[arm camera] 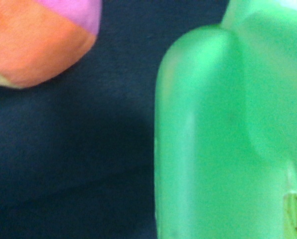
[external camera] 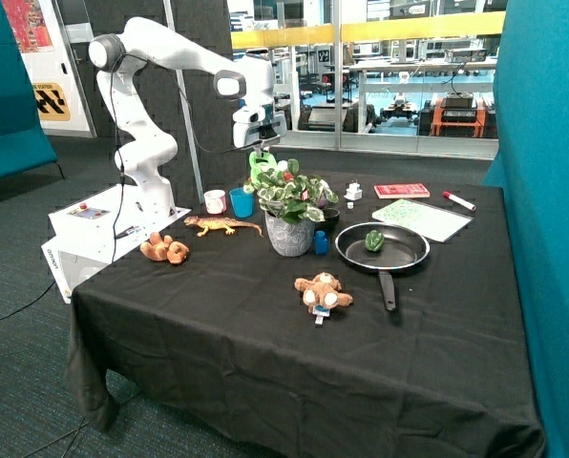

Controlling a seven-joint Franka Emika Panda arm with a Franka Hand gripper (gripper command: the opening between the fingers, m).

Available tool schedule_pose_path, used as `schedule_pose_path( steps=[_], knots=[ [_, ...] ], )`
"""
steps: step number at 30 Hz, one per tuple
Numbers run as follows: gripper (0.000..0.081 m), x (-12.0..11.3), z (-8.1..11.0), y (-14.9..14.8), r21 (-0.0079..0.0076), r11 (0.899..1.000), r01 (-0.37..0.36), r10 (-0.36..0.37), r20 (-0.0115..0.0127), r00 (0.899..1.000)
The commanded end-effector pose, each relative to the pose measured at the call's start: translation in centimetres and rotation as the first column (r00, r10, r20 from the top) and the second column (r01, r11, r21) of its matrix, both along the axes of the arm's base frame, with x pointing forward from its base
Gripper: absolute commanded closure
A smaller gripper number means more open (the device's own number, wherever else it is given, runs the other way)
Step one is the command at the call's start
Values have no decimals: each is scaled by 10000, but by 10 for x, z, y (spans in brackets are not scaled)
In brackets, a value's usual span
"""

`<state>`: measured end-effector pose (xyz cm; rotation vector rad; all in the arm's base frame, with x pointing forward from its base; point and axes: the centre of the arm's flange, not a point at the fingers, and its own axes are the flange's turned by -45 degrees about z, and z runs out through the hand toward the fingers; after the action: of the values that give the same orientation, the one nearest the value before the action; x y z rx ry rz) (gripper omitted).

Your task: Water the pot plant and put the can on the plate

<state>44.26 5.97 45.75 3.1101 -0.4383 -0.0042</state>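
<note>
Green plastic, the can [external camera: 262, 164] hangs in the air, gripped by the jaws of the gripper [external camera: 259, 145] above the pot plant [external camera: 288, 205], which stands mid-worktop toward the far edge. In the wrist view the can [arm camera: 228, 129] fills the right half of the frame over the black worktop [arm camera: 74, 164].

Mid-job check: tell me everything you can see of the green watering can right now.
The can is light-green, slightly translucent-looking plastic with a rounded body. It hangs off the table under the gripper, just above the pot plant at its back edge. The wrist view shows its smooth body close up, filling much of the frame. Spout, tilt and any water cannot be made out.
</note>
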Motion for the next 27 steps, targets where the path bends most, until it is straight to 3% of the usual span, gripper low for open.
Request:
schedule_pose_path(
  steps=[1,4,12,14,27],
  knots=[
    [808,-1,1,-15,3,9942,1071,-1071,28,9942],
    [808,2,2,-22,3,9882,1530,-1530,28,9882],
    [808,8,2,-34,3,9867,1626,-1626,28,9867],
    [808,8,2,-39,3,9815,1915,-1915,28,9815],
    [808,8,-1,-57,3,9713,2380,-2380,28,9713]
  ],
)
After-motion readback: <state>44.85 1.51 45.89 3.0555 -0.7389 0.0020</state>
